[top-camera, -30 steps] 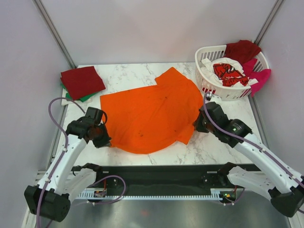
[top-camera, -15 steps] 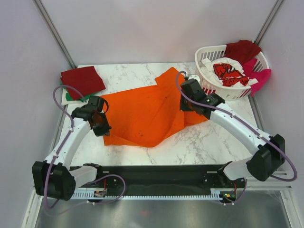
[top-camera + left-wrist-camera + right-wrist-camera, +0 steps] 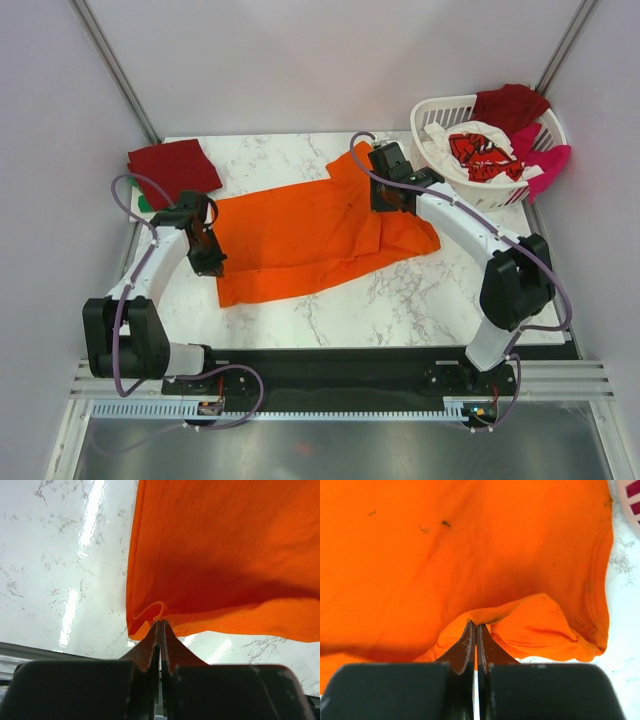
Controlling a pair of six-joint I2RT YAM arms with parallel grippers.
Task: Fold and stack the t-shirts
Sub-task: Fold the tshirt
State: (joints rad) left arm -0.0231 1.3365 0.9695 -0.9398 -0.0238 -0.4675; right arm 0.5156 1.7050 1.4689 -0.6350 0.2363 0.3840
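The orange t-shirt point(image 3: 310, 235) lies across the middle of the marble table, a strip along its near edge folded back over the rest. My left gripper point(image 3: 203, 243) is shut on the shirt's left edge point(image 3: 150, 611). My right gripper point(image 3: 392, 190) is shut on a pinch of the orange cloth point(image 3: 485, 614) near the shirt's right side. A folded dark red t-shirt point(image 3: 174, 167) lies on a green one point(image 3: 148, 203) at the far left. In the white basket point(image 3: 440, 175) at the far right lie a white shirt with red print point(image 3: 480, 152), a dark red one point(image 3: 510, 105) and a magenta one point(image 3: 545, 160).
Bare marble point(image 3: 420, 300) shows in front of the orange shirt. The table's left edge point(image 3: 130, 250) runs close beside my left arm. The basket stands just beyond my right arm. Grey walls enclose the table on three sides.
Both grippers have carried the near edge of the orange shirt away from me, folding a strip back over the rest. The shirt now covers a narrower band.
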